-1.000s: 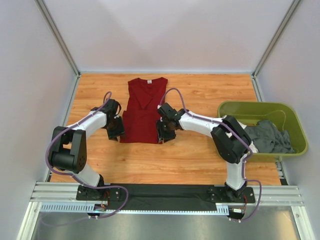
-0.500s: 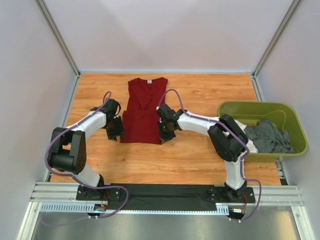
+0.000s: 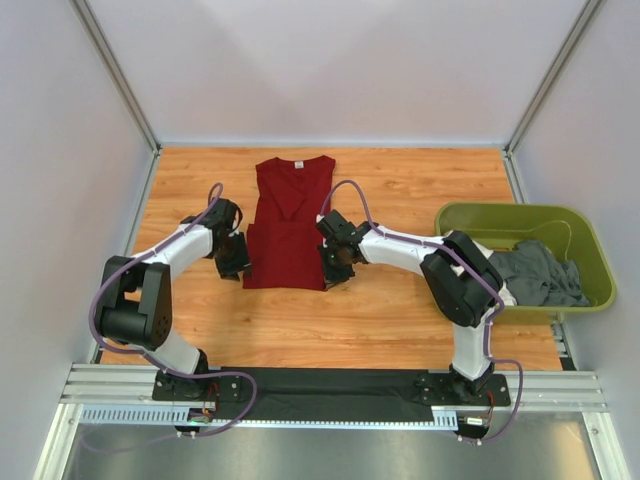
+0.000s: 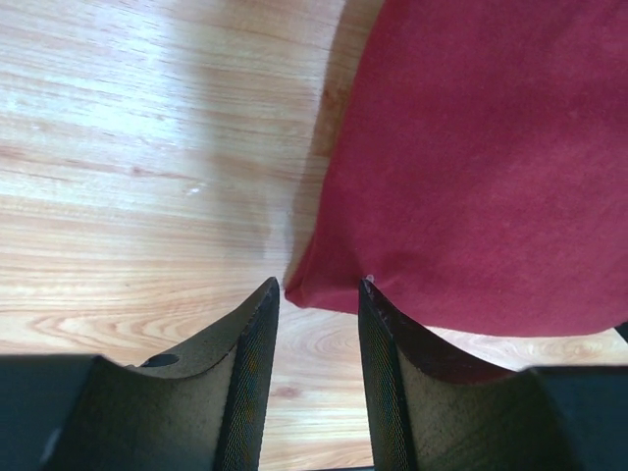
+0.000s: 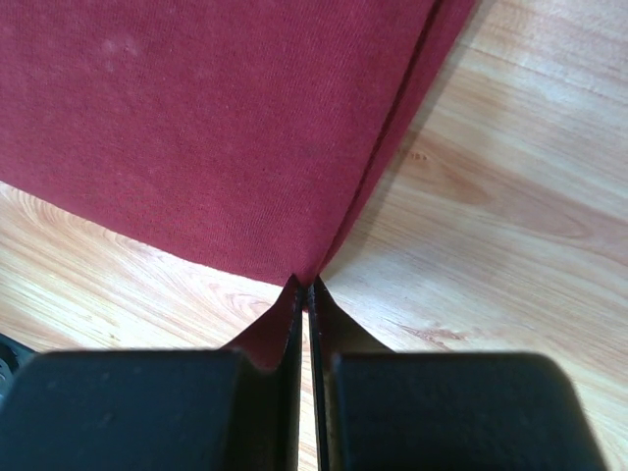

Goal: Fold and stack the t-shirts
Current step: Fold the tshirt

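Pale walls [image 3: 330, 70] with metal corner posts [image 3: 118, 78] enclose a wood-grain desk [image 3: 400, 310], seen from above. Clock directions below are read on that overhead view, with 12 o'clock at the far wall.

Item 1: the dark red t-shirt [image 3: 290, 215] lies flat on the desk just to the 12 o'clock side of centre. It is folded into a narrow upright strip with its collar pointing to 12 o'clock. A small white neck label [image 3: 297, 161] shows at the collar. The hem runs across the 6 o'clock end.

Item 2: the left gripper [image 3: 238, 262] sits at the 7 o'clock corner of the strip. In the left wrist view, the left gripper [image 4: 316, 289] has its jaws apart with bare wood visible in the gap. The shirt corner sits right at the fingertips and meets the tip of the right-hand finger [image 4: 378, 324]. No clamp on the cloth is seen here.

Item 3: the right gripper [image 3: 335, 268] sits at the 5 o'clock corner. In the right wrist view, the right gripper [image 5: 304, 287] has its jaws pressed together on that corner. A sliver of red cloth is pinched between them, and a layered fold edge runs away toward 1 o'clock.

Item 4: an olive-green tub [image 3: 470, 222] stands at 3 o'clock, well apart from the red shirt. A dark grey t-shirt [image 3: 535, 272] lies crumpled inside it. The right arm's elbow overlaps the tub's near left edge in this view.
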### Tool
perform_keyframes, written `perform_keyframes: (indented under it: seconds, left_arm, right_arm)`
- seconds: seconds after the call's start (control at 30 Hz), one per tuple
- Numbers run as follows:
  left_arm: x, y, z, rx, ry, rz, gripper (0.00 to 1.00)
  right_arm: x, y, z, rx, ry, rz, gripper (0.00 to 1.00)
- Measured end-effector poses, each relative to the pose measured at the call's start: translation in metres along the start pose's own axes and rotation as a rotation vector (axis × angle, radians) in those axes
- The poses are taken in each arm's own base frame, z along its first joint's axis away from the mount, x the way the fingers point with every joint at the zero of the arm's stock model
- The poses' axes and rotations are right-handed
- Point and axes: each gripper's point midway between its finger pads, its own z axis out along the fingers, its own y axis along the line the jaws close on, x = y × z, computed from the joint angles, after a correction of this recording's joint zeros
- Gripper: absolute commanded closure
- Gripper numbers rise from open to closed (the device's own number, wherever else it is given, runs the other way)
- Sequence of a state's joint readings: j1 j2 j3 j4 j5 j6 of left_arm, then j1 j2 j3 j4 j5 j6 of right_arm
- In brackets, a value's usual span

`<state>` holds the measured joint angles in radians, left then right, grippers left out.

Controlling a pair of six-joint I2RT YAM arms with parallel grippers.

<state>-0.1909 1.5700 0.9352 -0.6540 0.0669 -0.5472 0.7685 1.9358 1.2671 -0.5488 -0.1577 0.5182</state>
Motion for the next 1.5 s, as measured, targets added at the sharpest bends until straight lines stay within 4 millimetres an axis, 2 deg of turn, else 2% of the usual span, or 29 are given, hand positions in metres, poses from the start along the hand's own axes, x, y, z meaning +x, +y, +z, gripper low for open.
perform_keyframes:
  seconds: [0.33,0.4,0.47,0.53,0.63,0.67,0.93,1.13,1.27,1.5]
  left_arm:
    - [0.013,-0.002,0.011,-0.007,0.05,0.015,0.57]
    - [0.015,-0.001,0.014,-0.014,0.059,0.01,0.71]
    - [0.015,-0.002,0.014,-0.014,0.06,0.005,0.8]
    - [0.015,-0.002,0.014,-0.01,0.061,0.002,0.81]
    - [0.016,-0.004,0.016,-0.004,0.069,-0.004,0.92]
    - [0.016,-0.005,0.016,0.0,0.071,-0.006,1.0]
    - [0.02,-0.004,0.014,-0.016,0.085,-0.023,1.0]
    - [0.046,-0.004,-0.007,-0.02,0.087,-0.037,1.0]
    - [0.067,-0.01,-0.024,-0.01,0.095,-0.027,1.0]
    - [0.096,-0.008,-0.056,0.002,0.097,-0.05,1.0]
  right_arm:
    - [-0.004,-0.007,-0.002,0.019,0.015,0.005,1.0]
    - [-0.005,-0.01,-0.003,0.023,0.016,0.008,1.0]
    - [-0.005,-0.011,-0.003,0.025,0.017,0.012,1.0]
    - [-0.006,-0.012,-0.003,0.024,0.017,0.014,1.0]
    - [-0.006,-0.012,-0.003,0.024,0.018,0.015,1.0]
    - [-0.006,-0.012,-0.003,0.024,0.018,0.015,1.0]
    - [-0.003,-0.012,-0.003,0.019,0.02,0.018,1.0]
    - [0.026,-0.02,-0.014,0.006,0.054,0.052,1.0]
    - [0.055,-0.022,-0.023,-0.001,0.094,0.074,1.0]
    - [0.093,-0.006,-0.049,-0.033,0.118,0.077,1.0]
